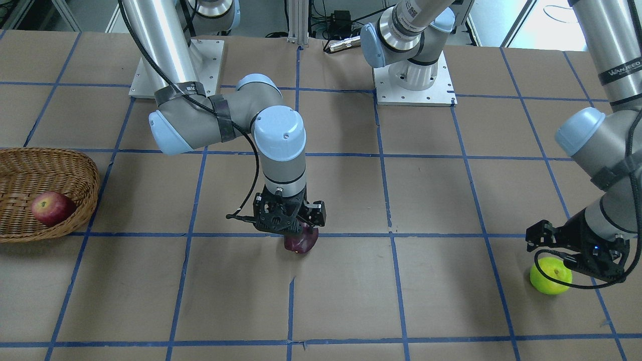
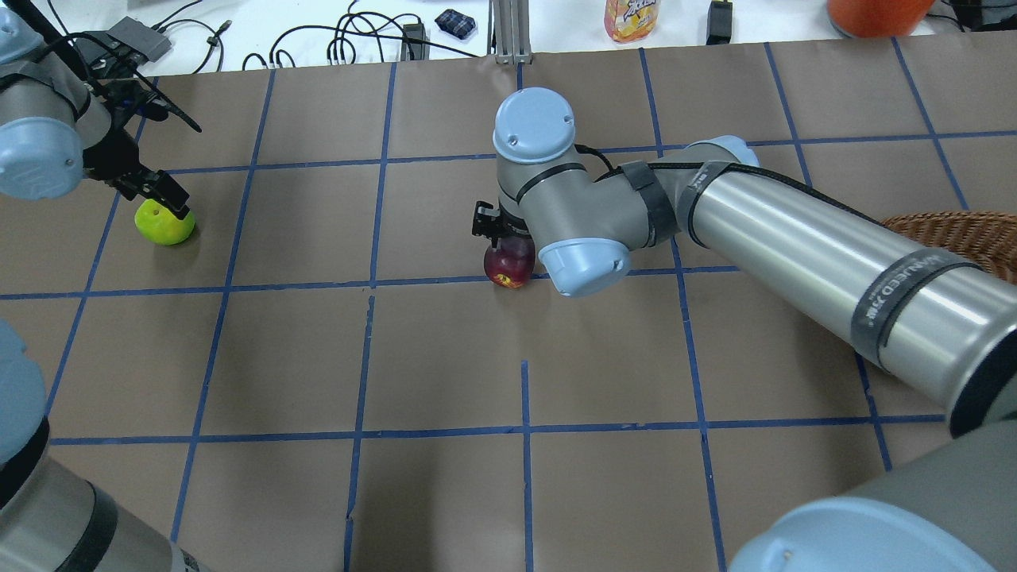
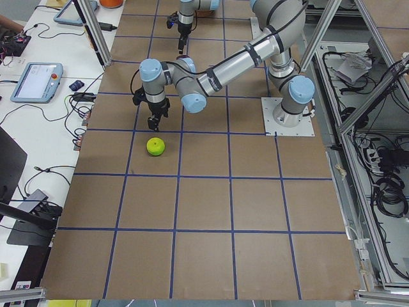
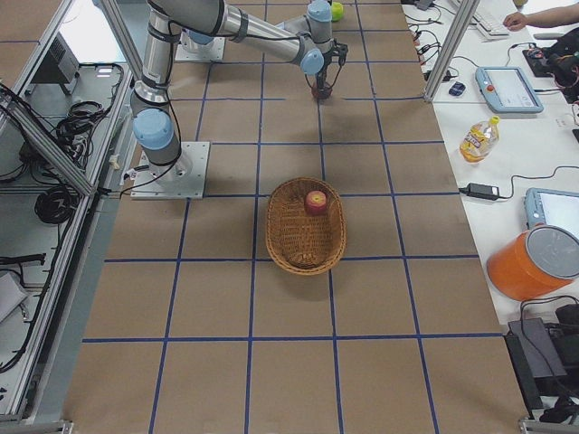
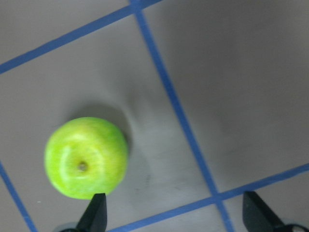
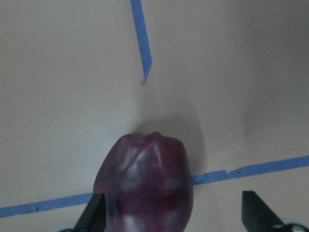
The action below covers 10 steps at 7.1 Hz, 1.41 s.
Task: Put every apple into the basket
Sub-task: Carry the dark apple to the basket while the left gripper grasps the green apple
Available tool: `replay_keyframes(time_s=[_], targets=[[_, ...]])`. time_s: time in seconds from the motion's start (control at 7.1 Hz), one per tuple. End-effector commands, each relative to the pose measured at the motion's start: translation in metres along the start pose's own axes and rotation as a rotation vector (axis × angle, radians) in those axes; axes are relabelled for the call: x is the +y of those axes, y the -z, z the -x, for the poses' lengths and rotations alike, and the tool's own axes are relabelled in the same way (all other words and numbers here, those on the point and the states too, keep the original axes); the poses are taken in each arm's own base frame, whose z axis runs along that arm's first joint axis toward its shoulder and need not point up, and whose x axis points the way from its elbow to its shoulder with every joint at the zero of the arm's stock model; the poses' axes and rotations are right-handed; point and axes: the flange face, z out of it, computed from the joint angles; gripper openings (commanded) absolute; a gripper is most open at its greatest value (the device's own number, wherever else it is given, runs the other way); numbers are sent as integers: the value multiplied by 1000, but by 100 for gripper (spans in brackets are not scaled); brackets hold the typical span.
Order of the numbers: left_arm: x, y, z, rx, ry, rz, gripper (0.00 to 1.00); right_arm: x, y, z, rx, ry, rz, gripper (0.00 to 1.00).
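The dark purple-maroon apple [image 1: 302, 242] sits on the brown table near the middle. My right gripper [image 1: 296, 231] hangs straight down over it, open. In the right wrist view the apple [image 6: 145, 186] lies between the two fingertips, closer to the left one [image 6: 95, 213]. The lime green apple [image 1: 550, 277] lies on the table, and my left gripper [image 2: 163, 195] is just above it, open. In the left wrist view the apple [image 5: 86, 157] is close to one fingertip [image 5: 94, 212], off centre. The red apple [image 1: 51, 208] lies in the wicker basket [image 1: 85, 165].
The basket [image 4: 303, 262] stands at the right arm's end of the table. Blue tape lines grid the table paper. Both arms' base plates [image 1: 414, 87] are at the robot's side. A bottle [image 2: 632, 17] and cables lie beyond the table's far edge.
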Motion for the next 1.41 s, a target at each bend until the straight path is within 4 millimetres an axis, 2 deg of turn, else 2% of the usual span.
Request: replay_keyframes(time_s=[0.0, 0.14, 0.28, 0.42, 0.56, 0.7, 0.85, 0.99, 1.13, 1.27], targets=[[-6, -26, 17, 20, -9, 13, 100, 7, -30, 7, 7, 3, 44, 100], [-10, -29, 21, 12, -10, 8, 100, 6, -45, 7, 14, 11, 55, 98], [-13, -36, 30, 2, -3, 6, 100, 6, -46, 8, 13, 12, 53, 77], [-7, -46, 45, 11, 18, 6, 100, 3, -42, 8, 9, 37, 46, 52], [-2, -58, 57, 11, 36, 3, 100, -11, -27, 6, 4, 51, 26, 33], [-2, -68, 58, 22, 40, 10, 100, -23, -3, -5, 15, 34, 40, 32], [-3, -80, 57, 38, 43, 17, 100, -40, 39, -43, 43, -22, 78, 33], [-4, -82, 56, 49, 49, 9, 96, -59, 88, -111, 80, -73, 124, 33], [-4, -82, 57, 55, 42, 1, 55, -73, 125, -184, 90, -13, 153, 33], [-4, -74, 58, 42, 44, -5, 31, -88, 144, -256, 76, 80, 146, 32]])
